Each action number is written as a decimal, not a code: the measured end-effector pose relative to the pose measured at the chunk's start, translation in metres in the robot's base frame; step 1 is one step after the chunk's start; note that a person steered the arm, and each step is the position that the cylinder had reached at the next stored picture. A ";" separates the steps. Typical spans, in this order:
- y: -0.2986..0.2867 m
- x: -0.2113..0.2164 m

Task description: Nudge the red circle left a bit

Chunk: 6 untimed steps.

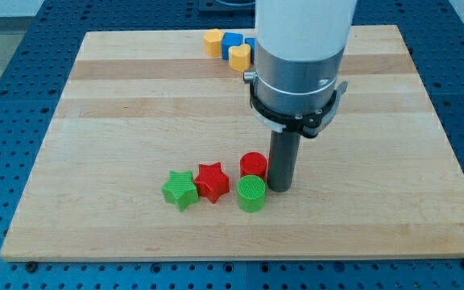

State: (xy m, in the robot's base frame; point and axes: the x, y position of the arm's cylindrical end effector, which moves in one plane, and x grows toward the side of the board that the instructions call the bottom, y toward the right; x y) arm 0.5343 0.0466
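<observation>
The step in hand looks like the contact stage of the nudge: my tip (279, 188) stands just to the view's right of the red circle (253, 165), touching it or very nearly so, on the side a leftward push has to come from. The red circle, which I take as the landmark, sits near the view's bottom of the wooden board (135, 105), roughly at its middle. Directly below the circle, and touching it or nearly so, is the green circle (251, 194); to the circle's left and slightly lower lies the red star (212, 180), with the green star (180, 189) further left of that. Far above the circle, near the board's top edge, sit a yellow block (213, 42), a blue block (232, 40) and a yellow heart (239, 55), well apart from it. I judge the next move calls for a short, gentle slide toward the view's left, stopped early, since the red star stands close in that path and the green circle may be dragged along. The arm hangs upright over the board, its white body and dark collar above the circle's right, the rod vertical. There are no fingers on this rig, just the bare rod, holding nothing.
</observation>
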 end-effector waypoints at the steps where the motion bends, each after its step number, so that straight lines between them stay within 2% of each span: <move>1: 0.013 -0.006; 2: 0.029 -0.031; 3: 0.014 -0.046; 6: -0.110 -0.056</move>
